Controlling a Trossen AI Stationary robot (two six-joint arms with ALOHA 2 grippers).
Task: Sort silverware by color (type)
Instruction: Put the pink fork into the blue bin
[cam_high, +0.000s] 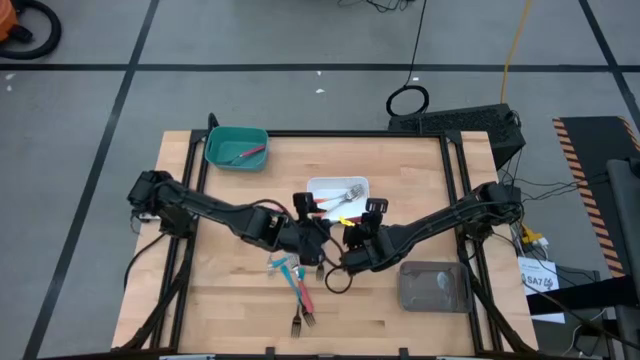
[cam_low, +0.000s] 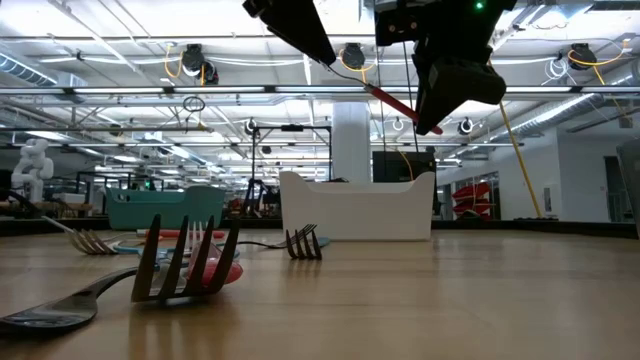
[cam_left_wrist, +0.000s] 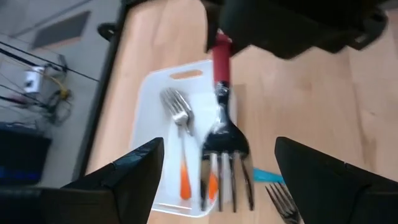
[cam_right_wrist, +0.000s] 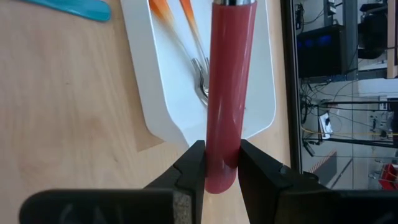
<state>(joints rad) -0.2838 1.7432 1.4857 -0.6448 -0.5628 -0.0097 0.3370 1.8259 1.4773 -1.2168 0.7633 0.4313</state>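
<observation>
Left of centre the left end effector (cam_high: 312, 243) hangs with fingers spread above the white tray, beside it the right end effector (cam_right_wrist: 216, 163) pinches a red-handled fork (cam_right_wrist: 227, 87) over the white tray (cam_right_wrist: 258, 93) edge, holding 2 orange-handled forks (cam_left_wrist: 181, 134).

A red-handled fork (cam_right_wrist: 225, 93) hangs pinched at frame centre; orange-handled forks (cam_high: 345, 196) lie in the white tray, teal and pink forks (cam_high: 295, 290) loose lower centre, one pink fork (cam_high: 250, 154) upper left.
</observation>
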